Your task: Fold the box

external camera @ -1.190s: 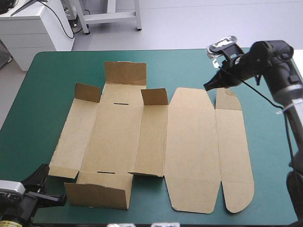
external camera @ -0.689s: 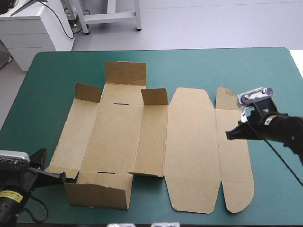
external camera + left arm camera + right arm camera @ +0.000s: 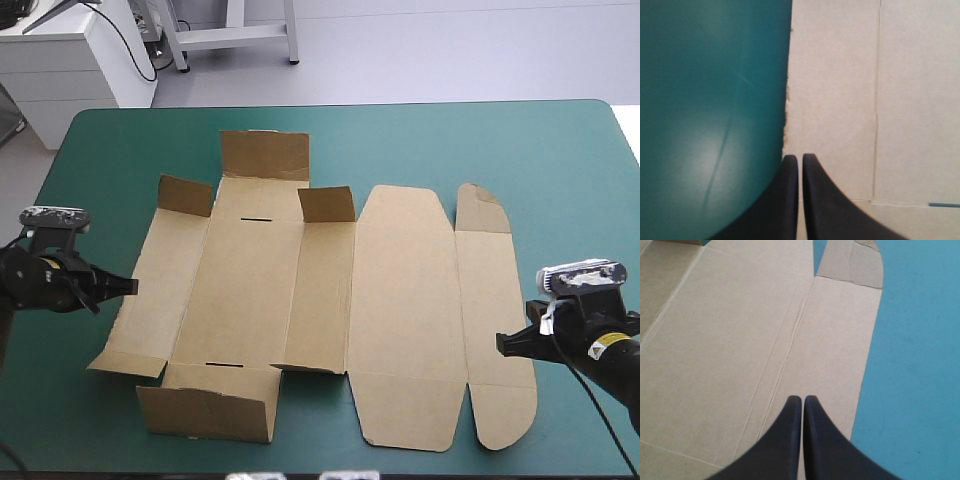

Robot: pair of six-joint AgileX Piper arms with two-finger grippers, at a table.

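The brown box (image 3: 400,300) lies as a cut sheet in the middle of the table. Its far flap (image 3: 264,155), two small side flaps (image 3: 186,195) and near flap (image 3: 205,413) stand raised, while the lid panels on the right lie flat. My left gripper (image 3: 128,287) is shut, its tip at the sheet's left edge. In the left wrist view the left gripper (image 3: 800,156) hovers above the board's edge (image 3: 840,100). My right gripper (image 3: 503,343) is shut over the narrow right strip. In the right wrist view the right gripper (image 3: 802,397) points along that strip (image 3: 840,340).
Teal-green cover (image 3: 120,150) shows all round the sheet, widest along the far edge and far right. The near flap stands close to the table's front edge. A white cabinet (image 3: 70,60) stands beyond the far left corner.
The left gripper has moved from the near left corner up to the sheet's left edge. The right gripper has come from the far right end down along the right strip toward the front.
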